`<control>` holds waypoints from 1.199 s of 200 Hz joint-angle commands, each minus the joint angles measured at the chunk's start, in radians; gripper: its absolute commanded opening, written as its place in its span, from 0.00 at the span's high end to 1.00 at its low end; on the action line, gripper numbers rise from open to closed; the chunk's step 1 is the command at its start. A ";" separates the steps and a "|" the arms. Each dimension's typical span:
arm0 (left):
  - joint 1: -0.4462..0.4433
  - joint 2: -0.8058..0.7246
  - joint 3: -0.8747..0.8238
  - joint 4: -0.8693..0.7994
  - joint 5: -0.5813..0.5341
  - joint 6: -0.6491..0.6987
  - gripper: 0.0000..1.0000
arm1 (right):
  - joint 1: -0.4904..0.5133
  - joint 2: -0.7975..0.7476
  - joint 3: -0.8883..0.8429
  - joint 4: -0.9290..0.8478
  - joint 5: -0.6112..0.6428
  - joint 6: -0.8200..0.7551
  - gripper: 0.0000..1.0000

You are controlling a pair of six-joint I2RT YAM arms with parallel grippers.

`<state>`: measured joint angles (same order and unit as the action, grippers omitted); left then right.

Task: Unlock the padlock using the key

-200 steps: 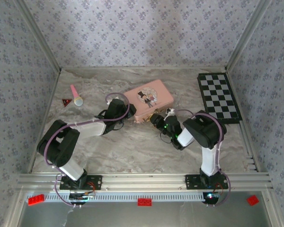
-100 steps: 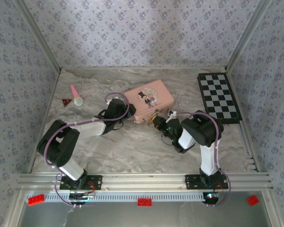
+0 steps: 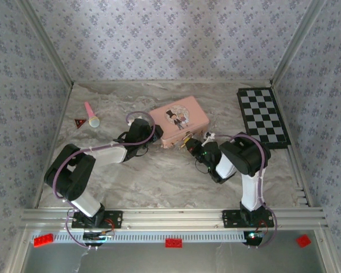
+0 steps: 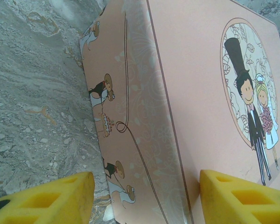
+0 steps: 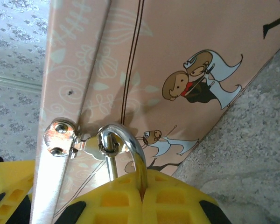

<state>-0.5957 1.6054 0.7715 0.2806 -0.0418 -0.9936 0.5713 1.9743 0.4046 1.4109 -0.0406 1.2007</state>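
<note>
Clamping is seen at the R gripper: its yellow pads are pressed together w/ no gap, and the padlock is held btwn them. Only the grey shackle is shown, arching up out of the pad seam and hooked through the hasp just above the jaws. The lock body is hidden by the pads. The hasp is riveted to the silver rim of the pink tin, whose decorated wall is stood directly ahead of the R jaws, very close. Marble tabletop is seen beside the jaws, under the tin.

The L gripper is held wide, w/ one yellow fingertip set at each side & nothing gripped. The tin's short edge is framed btwn these jaws. Its lid, w/ a cartoon bride & groom, is ahead of one finger and its side wall is ahead of the other. Whether the tin is touched can't be told.

From above, the L gripper is placed at one short end of the tin and the R gripper at its near long side, so a corner of the tin is bracketed by the two. Well apart from both jaws, a checkerboard is laid out past the R arm. A pink stick w/ a pale round head and a small red triangle are laid out past the L arm.
</note>
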 commanded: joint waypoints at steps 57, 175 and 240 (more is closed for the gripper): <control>0.007 0.021 -0.017 -0.127 -0.034 0.007 0.40 | -0.073 -0.054 -0.040 -0.027 0.042 0.065 1.00; 0.051 -0.003 0.070 -0.184 0.136 0.133 0.38 | -0.147 -0.278 -0.085 -0.271 -0.009 -0.066 1.00; 0.092 -0.314 0.029 -0.384 0.166 0.389 0.32 | -0.169 -0.901 0.065 -1.315 -0.001 -0.612 1.00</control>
<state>-0.5144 1.4296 0.8413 -0.0120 0.0994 -0.7418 0.4053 1.2423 0.3737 0.6125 -0.0593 0.8825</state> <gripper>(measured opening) 0.673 0.051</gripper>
